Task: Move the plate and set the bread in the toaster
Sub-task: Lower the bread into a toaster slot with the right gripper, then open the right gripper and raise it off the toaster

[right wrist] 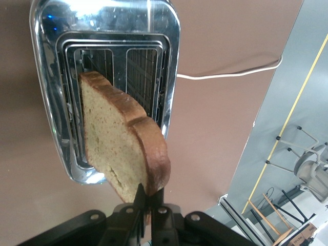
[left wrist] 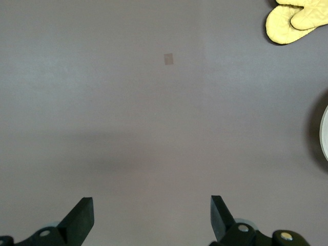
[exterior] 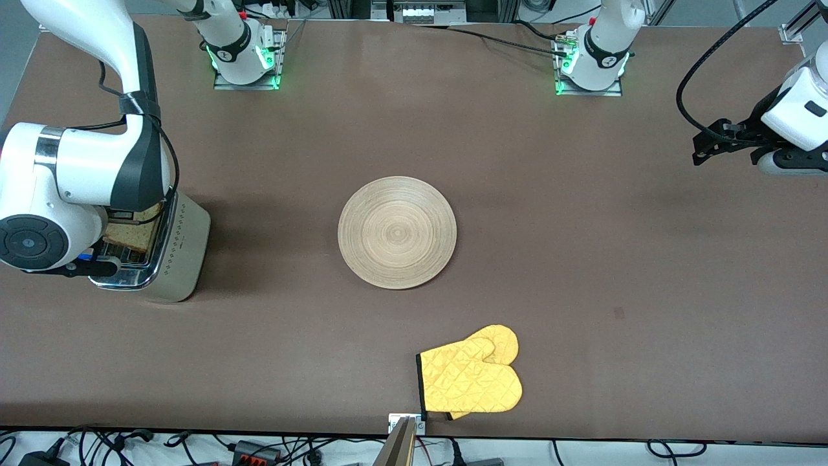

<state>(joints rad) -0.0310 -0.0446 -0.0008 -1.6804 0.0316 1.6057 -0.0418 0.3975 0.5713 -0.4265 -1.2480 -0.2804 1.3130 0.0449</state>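
**Bread held over the toaster, plate in the middle of the table**

We see a wide table covered with a flat brown sheet, matte and without pattern, with one small darker mark toward the left arm's end. Along the table's edges there are aluminium frame parts and many cables, and in the right wrist view a grey floor with a yellow line shows past the table's edge.

The toaster stands at the right arm's end of the table. Its long axis runs from the robots' side toward the front camera, and the chrome top with the two slots faces up. Its white cord lies on the brown sheet beside it.

The right gripper is over the toaster, and its fingers are closed on the crust edge of the bread. The slice stands on its edge, tilted a little, with its flat face along the slots. Its lower part is at the slot farther from the table's edge; we cannot tell how deep it is inside.

The plate lies flat near the middle of the table, well apart from the toaster. A yellow oven mitt lies nearer to the front camera than the plate.

The left gripper waits over bare table at the left arm's end, fingers wide apart and holding nothing.
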